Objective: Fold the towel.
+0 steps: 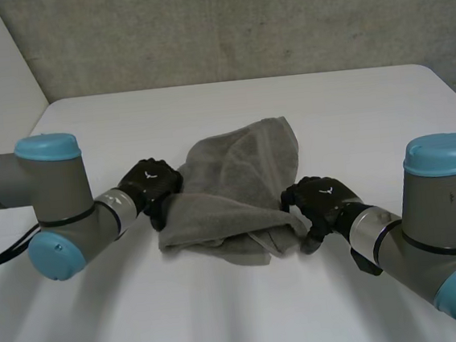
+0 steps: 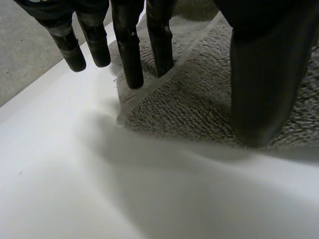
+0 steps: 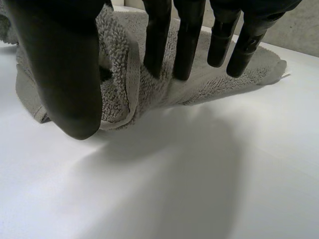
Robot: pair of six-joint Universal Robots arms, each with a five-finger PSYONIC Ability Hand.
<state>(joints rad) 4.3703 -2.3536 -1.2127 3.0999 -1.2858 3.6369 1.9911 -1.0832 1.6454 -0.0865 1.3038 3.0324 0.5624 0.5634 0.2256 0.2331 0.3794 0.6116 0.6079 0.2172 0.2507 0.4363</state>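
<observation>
The grey towel (image 1: 245, 177) lies crumpled near the middle of the white table (image 1: 226, 317), partly folded over itself; a thick ridge of cloth runs along its near side from one hand to the other. The left hand (image 1: 153, 186) is at the left edge of the towel, at the end of the left arm (image 1: 53, 196); the right hand (image 1: 321, 198) is at the near right corner, at the end of the right arm (image 1: 435, 224).

In the left wrist view the left hand (image 2: 259, 74) has its fingers (image 2: 130, 50) straight and a little spread; two of them reach the towel (image 2: 199, 99) close to its hem (image 2: 149, 89), and the other two are above the bare table just beside the cloth. The thumb stands apart from the fingers, over the towel; the cloth under this hand lies flat on the table and is not pinched.

In the right wrist view the right hand (image 3: 65, 64) also has straight, spread fingers (image 3: 155, 35), with their tips at the towel (image 3: 209, 82). A folded part with its hem (image 3: 132, 69) rises in the gap between the thumb and the nearest finger; the thumb is just beside this fold, and I see no pinch on it. A rough grey wall (image 1: 238, 24) stands behind the table.
</observation>
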